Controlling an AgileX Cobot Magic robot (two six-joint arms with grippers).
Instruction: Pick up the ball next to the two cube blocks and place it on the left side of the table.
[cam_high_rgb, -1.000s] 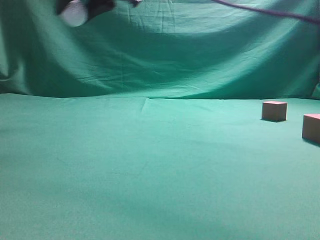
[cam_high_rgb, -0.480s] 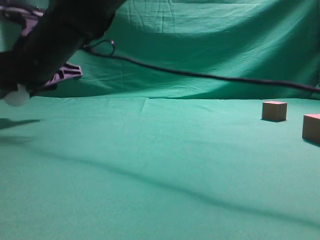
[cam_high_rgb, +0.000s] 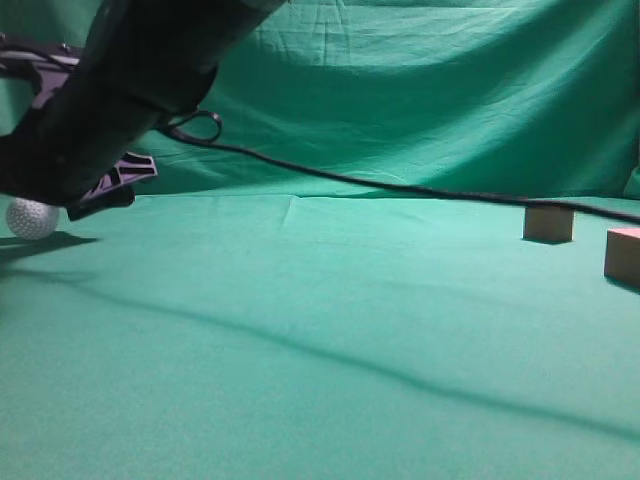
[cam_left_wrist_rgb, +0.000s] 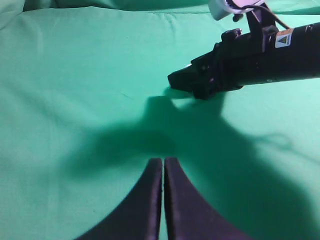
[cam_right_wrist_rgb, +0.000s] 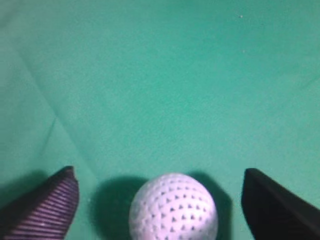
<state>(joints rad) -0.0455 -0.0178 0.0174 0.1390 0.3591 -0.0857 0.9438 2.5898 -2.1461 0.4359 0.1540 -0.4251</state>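
The white dimpled ball (cam_high_rgb: 32, 218) rests on the green table (cam_high_rgb: 300, 330) at the far left. My right arm reaches across the table, and its gripper (cam_high_rgb: 45, 198) hangs just over the ball. In the right wrist view the ball (cam_right_wrist_rgb: 173, 207) lies between the open fingers of my right gripper (cam_right_wrist_rgb: 159, 176), with a gap on each side. The two reddish-brown cube blocks (cam_high_rgb: 549, 223) (cam_high_rgb: 622, 255) stand at the far right. My left gripper (cam_left_wrist_rgb: 163, 160) is shut and empty above bare cloth.
A black cable (cam_high_rgb: 400, 187) trails from the right arm across the table toward the cubes. The draped green backdrop (cam_high_rgb: 400, 90) stands behind. In the left wrist view the right arm (cam_left_wrist_rgb: 250, 55) lies ahead and to the right.
The right arm came down at the far left with the ball. The ball dropped from just above the cloth onto it, and the fingers now stand apart from it.
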